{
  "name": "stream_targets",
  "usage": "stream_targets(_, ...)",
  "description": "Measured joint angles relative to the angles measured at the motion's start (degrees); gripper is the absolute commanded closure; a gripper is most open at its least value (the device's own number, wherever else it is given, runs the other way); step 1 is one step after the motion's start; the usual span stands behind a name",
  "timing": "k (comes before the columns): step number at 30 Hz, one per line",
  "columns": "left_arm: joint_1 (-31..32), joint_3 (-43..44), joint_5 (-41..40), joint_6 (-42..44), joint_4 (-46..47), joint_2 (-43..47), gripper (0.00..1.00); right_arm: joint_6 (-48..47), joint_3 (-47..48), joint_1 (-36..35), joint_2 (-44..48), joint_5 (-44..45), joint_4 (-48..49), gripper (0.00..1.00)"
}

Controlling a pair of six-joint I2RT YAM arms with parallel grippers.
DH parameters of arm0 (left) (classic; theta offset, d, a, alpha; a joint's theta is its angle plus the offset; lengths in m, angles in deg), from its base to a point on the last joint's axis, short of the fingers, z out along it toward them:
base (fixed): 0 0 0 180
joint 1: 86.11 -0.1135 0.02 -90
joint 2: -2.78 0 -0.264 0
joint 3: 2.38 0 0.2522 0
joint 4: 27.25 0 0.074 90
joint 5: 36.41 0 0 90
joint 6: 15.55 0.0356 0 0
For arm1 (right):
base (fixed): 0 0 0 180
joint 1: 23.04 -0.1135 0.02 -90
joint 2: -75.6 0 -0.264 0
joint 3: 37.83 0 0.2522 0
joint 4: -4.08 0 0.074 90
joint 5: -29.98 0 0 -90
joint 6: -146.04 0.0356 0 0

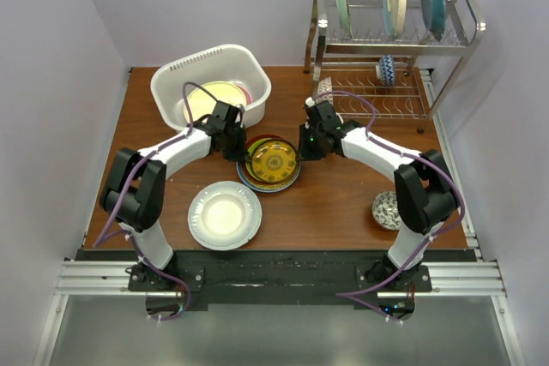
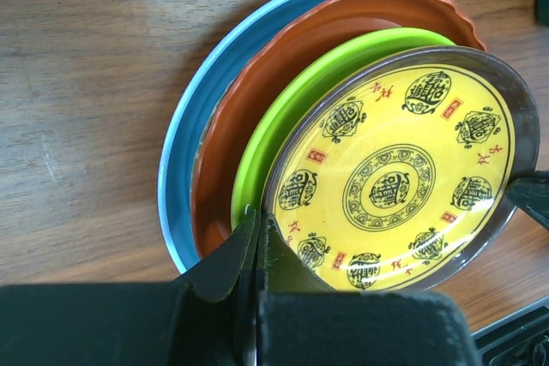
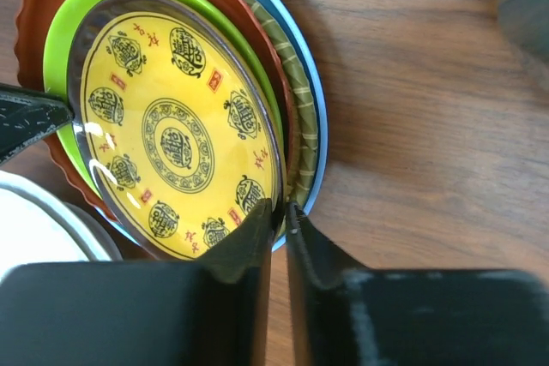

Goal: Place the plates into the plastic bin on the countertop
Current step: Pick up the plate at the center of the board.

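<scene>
**Finding.** The yellow patterned round plate with the dark rim (image 1: 274,160) lies on top of a stack at the centre of the dark wooden tabletop (image 1: 343,203). Below it are a lime plate (image 2: 283,117), a scalloped red-brown plate (image 2: 249,100) and a light blue plate (image 2: 184,126).

**Tools.** The left tool (image 2: 257,229) is clamped on the top plate's rim at 9 o'clock. The right tool (image 3: 279,216) is closed on the rim at 3 o'clock, with only a narrow slit between the jaws.

**Step in hand.** This is judged to be a two-sided pick of the top plate.

**Destination.** The white rectangular plastic bin (image 1: 168,96) stands at 11 o'clock on the tabletop, with plates already inside.

**Next move.** The left tool is to open and close again before any level, matched lift and carry towards 11 o'clock over the bin's rim. The lime plate must not be dragged along.
</scene>
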Motion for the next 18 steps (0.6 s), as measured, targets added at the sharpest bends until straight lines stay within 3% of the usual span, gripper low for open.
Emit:
stream_targets(6, 0.1, 0.0, 0.1, 0.1, 0.0, 0.0, 0.99, 0.1, -0.4, 0.2, 0.1, 0.0, 1.3, 1.0)
stream_targets(9, 0.2, 0.0, 0.4, 0.1, 0.0, 0.0, 0.75, 0.2, -1.3, 0.2, 0.9, 0.0, 1.7, 1.0)
stream_targets(10, 0.2, 0.0, 0.4, 0.1, 0.0, 0.1, 0.61, 0.2, -1.6, 0.2, 1.4, 0.1, 1.7, 1.0)
stream_targets(11, 0.2, 0.0, 0.5, 0.2, -0.1, 0.2, 0.56, 0.2, -1.9, 0.3, 1.9, 0.1, 1.7, 1.0)
stream_targets(13, 0.3, 0.0, 0.8, 0.3, -0.3, 0.6, 0.5, 0.3, -2.2, 0.2, 3.0, 0.2, 1.7, 1.0)
stream_targets(18, 0.3, 0.0, 1.4, 0.0, -0.1, 3.2, 0.49, 0.7, -3.2, 0.3, 6.4, 0.4, 1.4, 1.0)
